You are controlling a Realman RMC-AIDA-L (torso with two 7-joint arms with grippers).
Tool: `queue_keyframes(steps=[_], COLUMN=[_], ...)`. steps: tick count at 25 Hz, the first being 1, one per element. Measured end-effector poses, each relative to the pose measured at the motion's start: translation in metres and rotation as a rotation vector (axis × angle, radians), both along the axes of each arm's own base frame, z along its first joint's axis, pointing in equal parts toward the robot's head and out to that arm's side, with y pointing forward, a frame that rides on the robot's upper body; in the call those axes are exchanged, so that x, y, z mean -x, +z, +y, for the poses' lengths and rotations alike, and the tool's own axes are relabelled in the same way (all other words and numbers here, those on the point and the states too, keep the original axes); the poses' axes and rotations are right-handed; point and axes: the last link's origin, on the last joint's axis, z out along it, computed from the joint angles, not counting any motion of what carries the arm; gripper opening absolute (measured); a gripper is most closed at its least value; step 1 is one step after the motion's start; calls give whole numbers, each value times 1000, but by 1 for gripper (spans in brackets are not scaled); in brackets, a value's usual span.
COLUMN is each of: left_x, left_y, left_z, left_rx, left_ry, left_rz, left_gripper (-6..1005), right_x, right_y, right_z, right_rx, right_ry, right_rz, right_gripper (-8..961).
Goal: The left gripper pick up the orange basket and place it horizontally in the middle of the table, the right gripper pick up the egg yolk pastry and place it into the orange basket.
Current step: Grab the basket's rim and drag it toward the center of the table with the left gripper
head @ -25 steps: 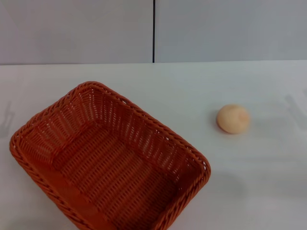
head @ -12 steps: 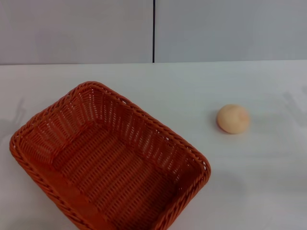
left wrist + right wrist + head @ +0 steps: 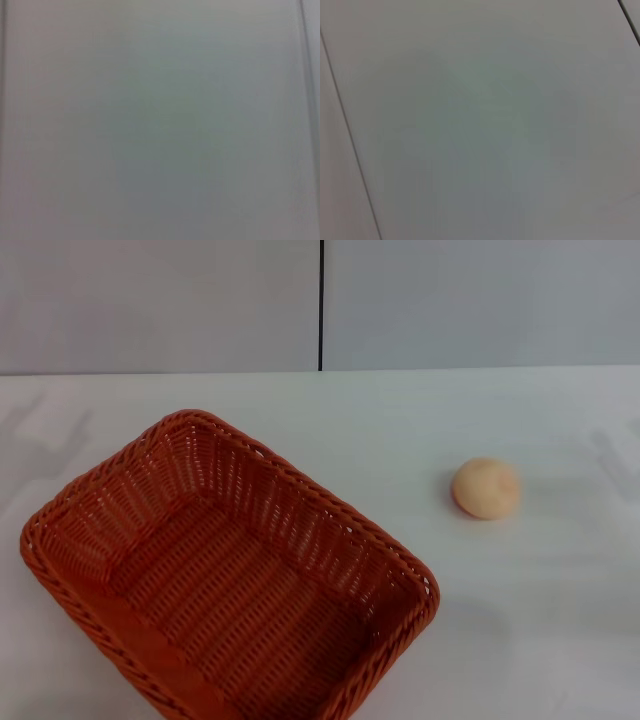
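So from the head cam I had the orange basket (image 3: 225, 575) sitting on the table (image 3: 400, 410), on my left-hand side of the scene and near the front edge of view. It lay skewed, long axis running diagonally, one corner pointing back toward the grey wall (image 3: 160, 300), the near corner cut off by the frame. It was upright, open side up, nothing inside it that I could see.

The egg yolk pastry (image 3: 486, 488) sat on the bare tabletop to the right of the basket, well apart from it, not touching anything. It was a round, pale ball with a faint pinkish patch facing the camera.

Neither arm showed in the head view. I could not see the left gripper or the right gripper anywhere, so I could not tell whether either claw was wide, narrow or holding something. Nothing was gripping the basket or the pastry; both rested free on the table.

Left wrist cam gave me only a flat grey surface with a faint vertical line near each side edge. Right wrist cam was the same kind of plain grey surface, crossed by a thin slanted seam on one side and another at a corner. No fingers, basket or pastry in either wrist feed.

A dark vertical seam (image 3: 321, 305) split the wall behind the table
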Motion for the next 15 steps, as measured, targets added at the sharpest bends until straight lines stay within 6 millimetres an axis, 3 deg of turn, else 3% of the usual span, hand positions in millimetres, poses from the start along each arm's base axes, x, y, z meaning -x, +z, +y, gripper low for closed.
queue_keyframes(steps=[3,7,8,14,15], left_x=[-32,-55,-71,-93,-101], left_y=[24,38,45,56,63], left_z=[26,41,49,58,62], left_rx=[156,245,319,443,489], left_ry=[-40,-51,-46,36,110], left_rz=[59,125,189,337,432], left_gripper=[709,709,709,708,708], right_x=[-1,-1,0,-1,-1], right_y=[-2,-2,-2,-1,-1], right_z=[4,6,7,7,7], right_rx=[11,13,14,5,4], right_ry=[-11,-17,-16,-24,-25], right_rz=[-9,-12,-12,-10,-10], right_gripper=[654,654,654,655,655])
